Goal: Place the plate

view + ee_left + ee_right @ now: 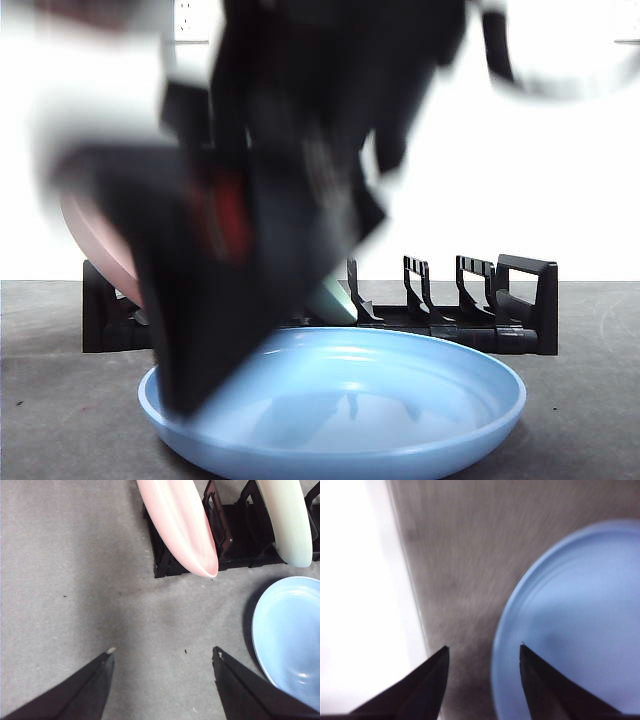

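Observation:
A light blue plate lies flat on the grey table in front of a black dish rack. It also shows in the left wrist view and the right wrist view. My right gripper is open and empty, its view blurred, with the plate's rim between its fingers. My left gripper is open and empty above bare table beside the plate, short of the rack. A big blurred dark arm comes down onto the plate's left rim; it is my right arm.
A pink plate stands in the rack's end slot and shows in the front view. A pale green plate stands a few slots along. The rack's right-hand slots hold nothing. A white edge borders the table.

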